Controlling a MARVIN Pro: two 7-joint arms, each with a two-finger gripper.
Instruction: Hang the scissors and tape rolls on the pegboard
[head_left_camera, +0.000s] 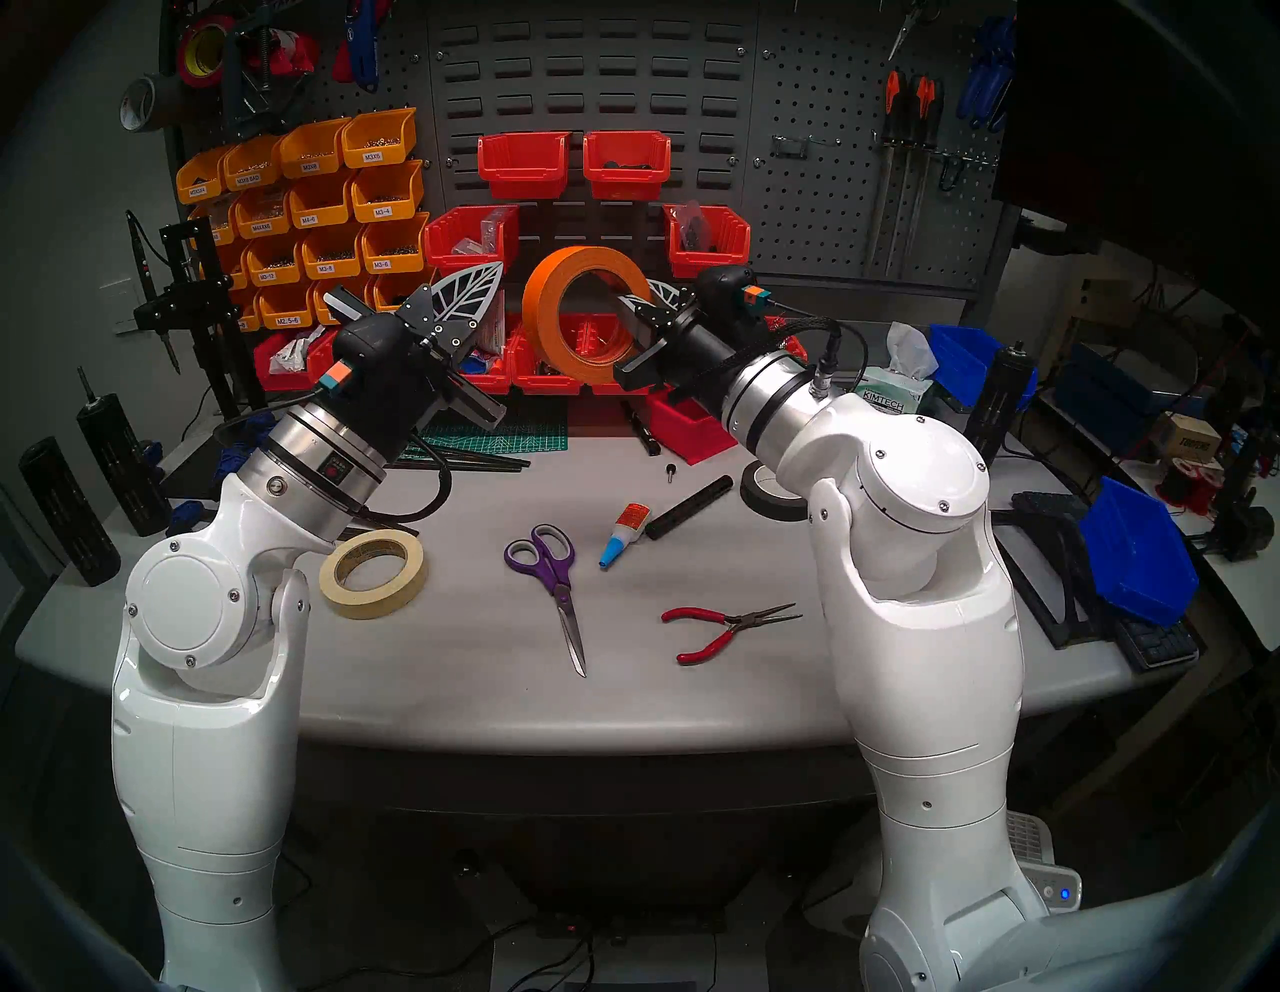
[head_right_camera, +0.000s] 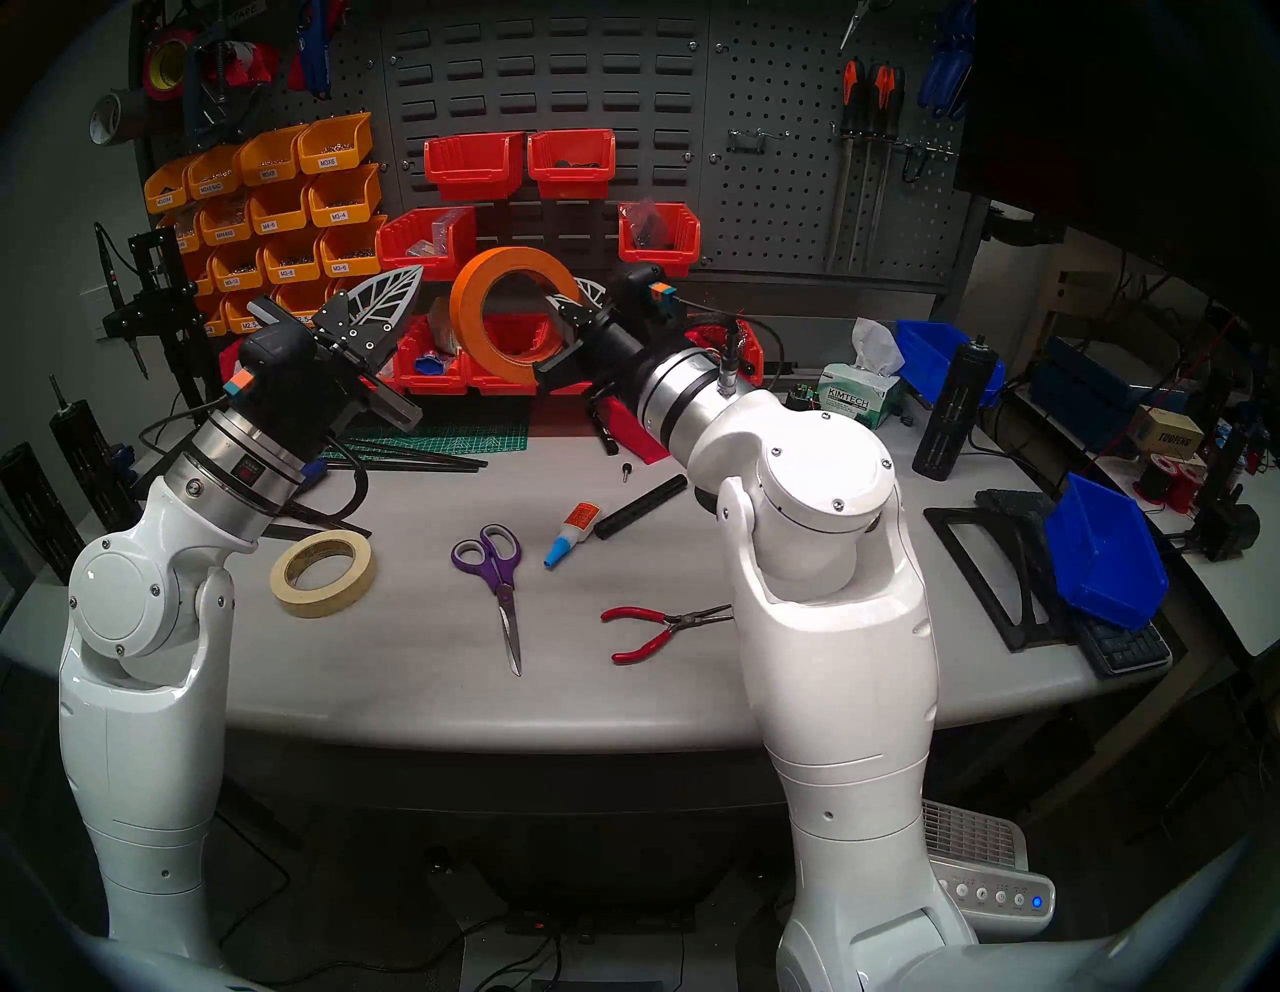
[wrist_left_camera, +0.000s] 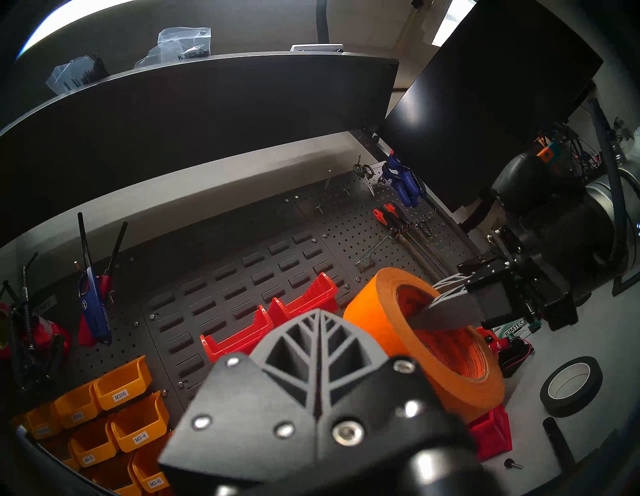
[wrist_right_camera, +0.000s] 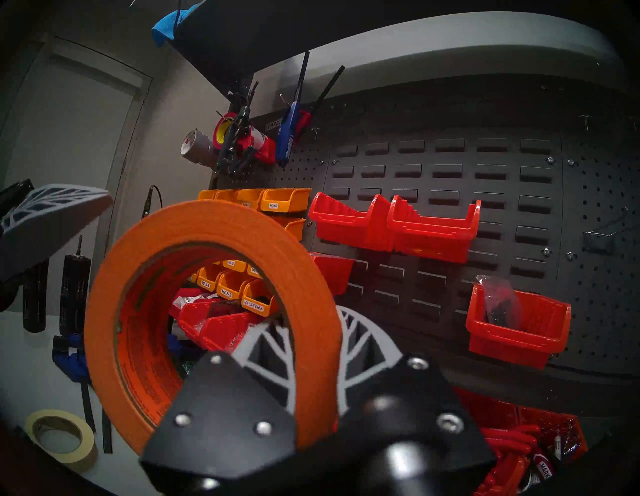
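Right now the right gripper has its two leaf-shaped fingers closing on the wall of the orange tape roll, one finger inside the ring and one outside. The roll stands on its edge, up in the air above the table. The left gripper is just beside the roll, not touching it, with its fingers pressed flat together and nothing in them.

Down on the grey table, the scissors lie flat near the middle, purple handles away from the robot and blades pointing toward it. The cream tape roll lies flat to their left, close to the left arm. Red pliers lie to the right of the scissors, and a small glue bottle lies just behind them. A black tape roll lies farther back.

Behind the table are red bins and yellow bins on the wall. The pegboard is at the back right, with screwdrivers hanging on it.
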